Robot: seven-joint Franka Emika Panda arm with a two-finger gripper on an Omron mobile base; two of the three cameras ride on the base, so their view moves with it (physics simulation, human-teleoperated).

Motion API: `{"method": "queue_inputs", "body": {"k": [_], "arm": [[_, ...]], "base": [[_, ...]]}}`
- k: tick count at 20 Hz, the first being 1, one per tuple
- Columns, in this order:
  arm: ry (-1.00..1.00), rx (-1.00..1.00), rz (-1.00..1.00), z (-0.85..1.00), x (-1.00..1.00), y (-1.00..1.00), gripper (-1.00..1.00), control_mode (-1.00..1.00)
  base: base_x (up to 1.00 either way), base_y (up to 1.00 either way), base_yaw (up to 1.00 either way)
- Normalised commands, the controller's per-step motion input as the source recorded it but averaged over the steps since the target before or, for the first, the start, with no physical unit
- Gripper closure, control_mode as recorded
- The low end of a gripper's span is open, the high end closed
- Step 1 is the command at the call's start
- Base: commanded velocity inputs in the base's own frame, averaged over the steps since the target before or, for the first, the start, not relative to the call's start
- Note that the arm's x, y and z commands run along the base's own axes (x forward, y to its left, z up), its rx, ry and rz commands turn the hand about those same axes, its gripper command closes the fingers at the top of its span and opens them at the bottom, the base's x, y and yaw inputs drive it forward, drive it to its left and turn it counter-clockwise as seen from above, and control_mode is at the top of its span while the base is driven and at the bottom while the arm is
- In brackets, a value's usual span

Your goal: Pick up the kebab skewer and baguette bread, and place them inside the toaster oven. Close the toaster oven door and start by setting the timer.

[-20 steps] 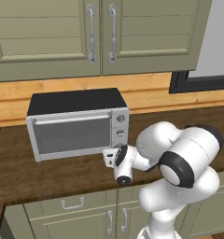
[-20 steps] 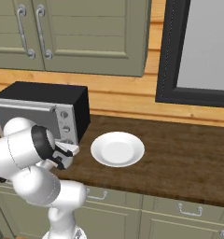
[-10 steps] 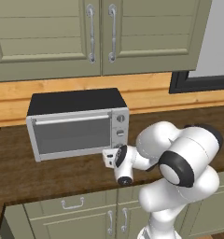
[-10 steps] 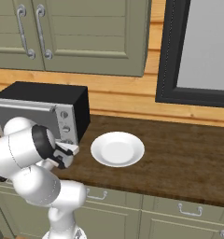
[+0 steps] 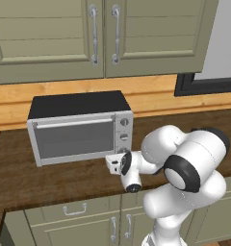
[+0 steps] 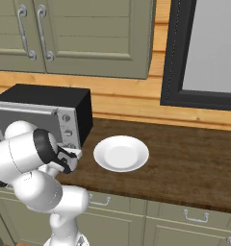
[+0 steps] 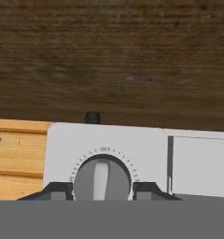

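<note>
Two dark fingertips (image 7: 55, 190) flank a round grey knob (image 7: 102, 179) in the hand view — tool (image 7: 102, 191) pinching that knob, one tip on each side. Toaster oven (image 5: 81, 127) sits on the brown surface (image 5: 21, 178) under the cabinets (image 5: 103, 36), its door (image 5: 74, 137) shut. Tool (image 5: 113, 164) is at the oven's lower right corner, by the knob column. White plate (image 6: 121, 153) lies just right of the oven — bare. Skewer and bread: can't see them.
</note>
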Motion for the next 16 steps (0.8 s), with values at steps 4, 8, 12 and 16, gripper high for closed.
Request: {"method": "queue_inputs", "body": {"k": [4, 8, 12, 16], "arm": [[0.0, 0.0, 0.18, 0.0, 0.07, 0.0, 1.0, -1.0], [0.0, -0.02, 0.18, 0.0, 0.11, 0.0, 1.0, -1.0], [0.0, -0.05, 0.17, 0.0, 0.08, 0.0, 1.0, -1.0], [0.0, -0.06, 0.16, 0.01, 0.07, 0.0, 1.0, -1.0]], "base": [[0.0, 0.0, 0.0], [0.0, 0.0, 0.0], [0.0, 0.0, 0.0], [0.0, 0.0, 0.0]]}}
